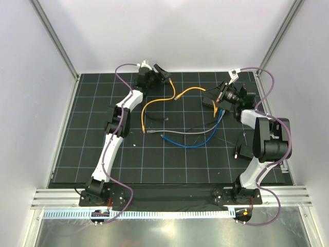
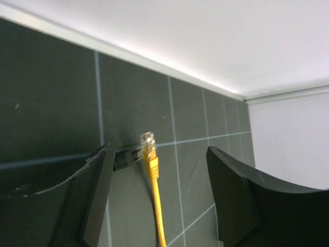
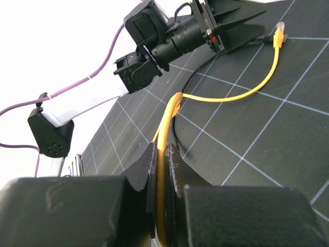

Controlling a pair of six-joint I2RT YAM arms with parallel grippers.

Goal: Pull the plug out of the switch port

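Note:
My right gripper [image 1: 215, 100] [image 3: 167, 154] is shut on a yellow cable [image 1: 198, 88] [image 3: 163, 180] at the back right of the black grid mat [image 1: 92, 128]. The cable runs left across the mat to a free yellow plug with a clear tip [image 3: 279, 28]. That plug [image 2: 148, 140] is not in any socket and shows between the spread fingers of my left gripper [image 1: 163, 72] [image 2: 158, 149], which is open and touches nothing. I cannot make out the switch; in the top view the right gripper and wrist cover the spot where the cables meet.
A blue cable [image 1: 205, 139], a grey cable [image 1: 180, 132] and a thin black cable [image 1: 154, 117] lie across the middle of the mat. A black plug end [image 2: 123, 157] lies beside the yellow plug. White walls and metal posts close in the mat.

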